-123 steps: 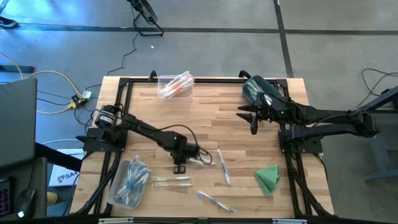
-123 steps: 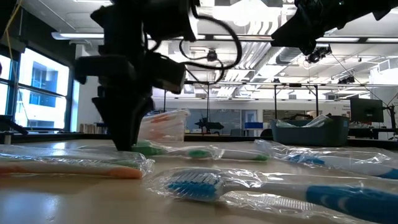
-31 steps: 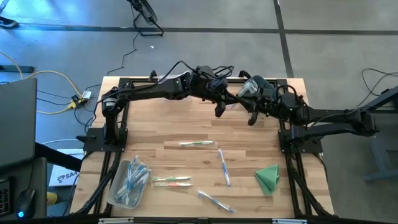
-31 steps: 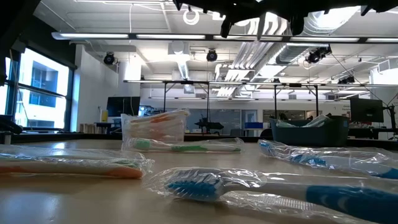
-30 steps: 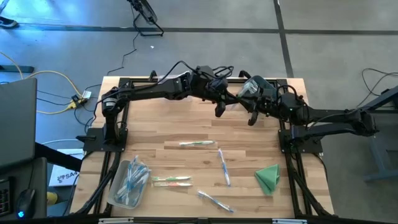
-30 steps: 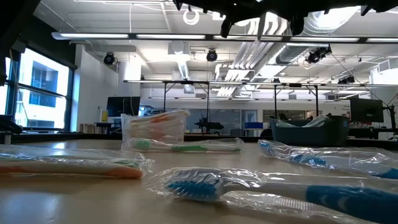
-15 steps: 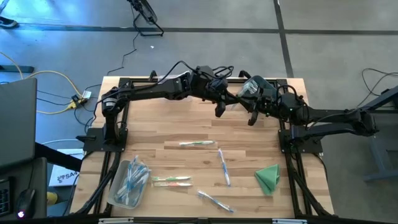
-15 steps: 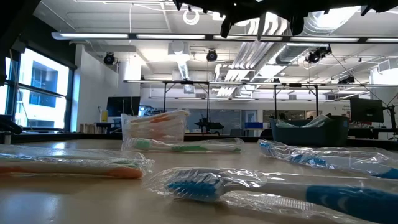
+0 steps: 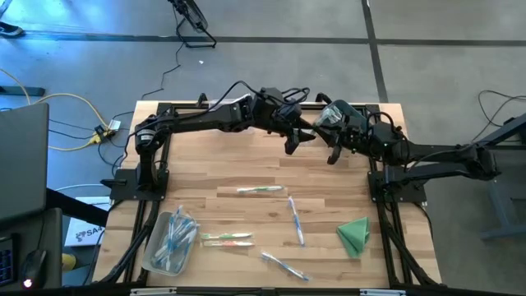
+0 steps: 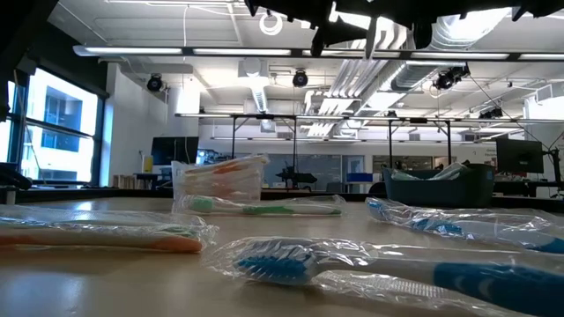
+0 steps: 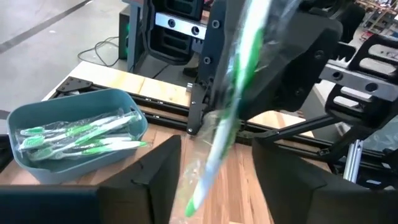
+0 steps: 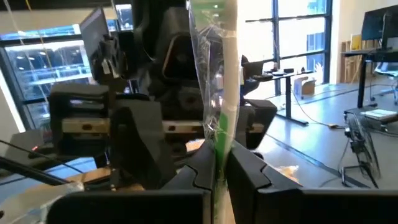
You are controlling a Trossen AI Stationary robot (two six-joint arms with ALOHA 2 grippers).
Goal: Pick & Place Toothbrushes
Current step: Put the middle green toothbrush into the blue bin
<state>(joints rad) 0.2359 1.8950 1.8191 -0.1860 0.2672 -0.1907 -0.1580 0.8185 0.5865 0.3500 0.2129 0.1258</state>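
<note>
While both arms meet above the far desk (image 9: 246, 164), right gripper (image 12: 221, 163) clamped on a green toothbrush (image 12: 221, 81), left gripper (image 11: 214, 180) now apart, much higher than before.

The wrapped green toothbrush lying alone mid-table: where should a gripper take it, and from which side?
Grip the green toothbrush at mid-handle, coming straight down from above. It lies flat on the table with its long axis running left-right in the high view, so the jaws should close across its narrow width.
</note>
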